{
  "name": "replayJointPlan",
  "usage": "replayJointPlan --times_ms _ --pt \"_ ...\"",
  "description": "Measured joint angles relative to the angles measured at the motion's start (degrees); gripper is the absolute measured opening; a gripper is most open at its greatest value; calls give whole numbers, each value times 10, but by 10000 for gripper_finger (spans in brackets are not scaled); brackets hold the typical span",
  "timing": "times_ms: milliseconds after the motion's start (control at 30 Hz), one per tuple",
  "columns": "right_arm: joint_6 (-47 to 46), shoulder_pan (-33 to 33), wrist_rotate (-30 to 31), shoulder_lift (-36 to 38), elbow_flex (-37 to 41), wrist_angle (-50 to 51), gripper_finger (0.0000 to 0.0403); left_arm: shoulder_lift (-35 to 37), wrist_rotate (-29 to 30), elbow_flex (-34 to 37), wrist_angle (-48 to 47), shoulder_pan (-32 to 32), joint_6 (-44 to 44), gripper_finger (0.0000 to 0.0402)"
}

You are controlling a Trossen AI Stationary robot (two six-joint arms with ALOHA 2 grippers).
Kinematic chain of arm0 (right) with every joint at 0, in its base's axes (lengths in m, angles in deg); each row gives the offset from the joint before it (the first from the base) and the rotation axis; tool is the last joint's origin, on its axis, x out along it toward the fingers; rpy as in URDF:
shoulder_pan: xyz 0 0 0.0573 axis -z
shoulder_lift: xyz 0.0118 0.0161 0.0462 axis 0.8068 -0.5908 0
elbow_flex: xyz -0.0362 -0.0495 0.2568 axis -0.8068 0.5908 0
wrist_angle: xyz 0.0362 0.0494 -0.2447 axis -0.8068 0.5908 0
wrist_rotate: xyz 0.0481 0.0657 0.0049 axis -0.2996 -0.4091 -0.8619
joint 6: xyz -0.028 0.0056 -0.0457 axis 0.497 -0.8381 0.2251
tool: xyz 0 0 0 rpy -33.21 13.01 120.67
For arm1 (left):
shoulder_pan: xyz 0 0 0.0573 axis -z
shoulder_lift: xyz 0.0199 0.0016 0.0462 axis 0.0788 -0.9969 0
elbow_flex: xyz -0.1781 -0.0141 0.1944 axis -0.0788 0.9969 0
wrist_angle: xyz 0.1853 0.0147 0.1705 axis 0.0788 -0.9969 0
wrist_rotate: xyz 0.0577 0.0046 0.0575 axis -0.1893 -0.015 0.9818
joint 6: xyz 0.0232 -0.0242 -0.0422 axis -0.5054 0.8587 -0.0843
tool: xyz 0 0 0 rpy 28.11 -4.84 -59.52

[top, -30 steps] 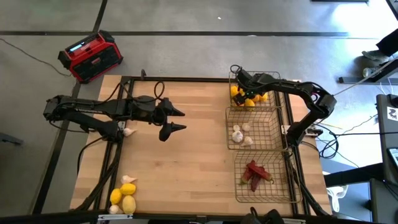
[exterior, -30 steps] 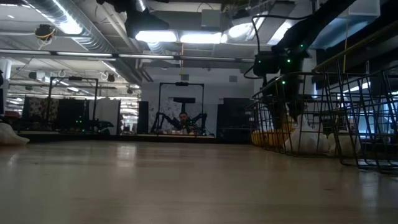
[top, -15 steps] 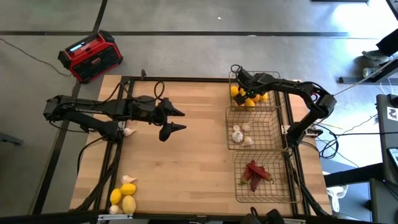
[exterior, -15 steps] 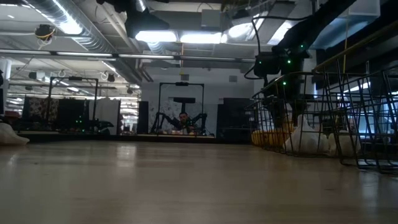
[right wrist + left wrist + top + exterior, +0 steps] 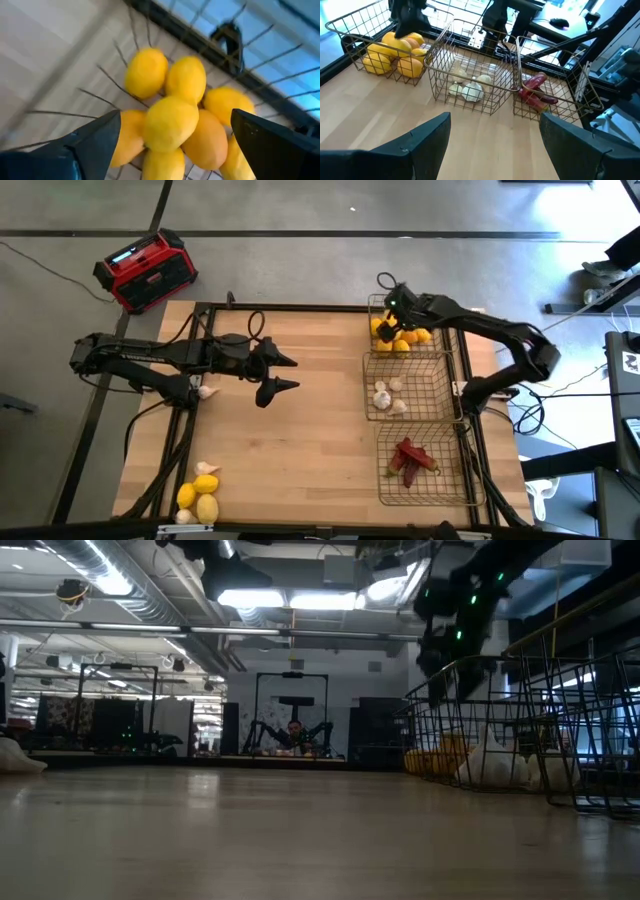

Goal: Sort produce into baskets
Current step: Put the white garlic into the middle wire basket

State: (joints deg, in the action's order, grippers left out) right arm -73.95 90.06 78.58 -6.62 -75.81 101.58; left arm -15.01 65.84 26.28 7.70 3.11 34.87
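A pale wooden table (image 5: 300,430) carries three square bronze wire-mesh baskets (image 5: 414,386) down its right side: round yellow lemons (image 5: 398,337) in the far one, white garlic bulbs (image 5: 388,394) in the middle, dark red chili peppers (image 5: 410,457) in the near one. The right gripper (image 5: 392,298) hangs above the lemon basket, fingers spread wide and empty; the step reads as a lemon just delivered. The left gripper (image 5: 285,373) waits mid-table, open, holding nothing. Loose lemons and garlic (image 5: 199,494) lie at the near left corner, one garlic bulb (image 5: 207,391) by the left arm; fetching these looks next.
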Motion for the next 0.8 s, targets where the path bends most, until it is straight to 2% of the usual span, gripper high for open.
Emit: replayJointPlan --times_ms 167,367,600,800 --pt "13 -46 1 71 -12 -9 372 0 0 0 -1 0 -9 301" --pt "42 -137 0 138 -12 -20 372 0 0 0 -41 -1 -20 301" --pt "47 -248 -1 166 0 6 372 0 21 0 -163 -1 -7 301" --pt "47 -306 1 166 8 7 372 0 70 0 -307 -1 39 301"
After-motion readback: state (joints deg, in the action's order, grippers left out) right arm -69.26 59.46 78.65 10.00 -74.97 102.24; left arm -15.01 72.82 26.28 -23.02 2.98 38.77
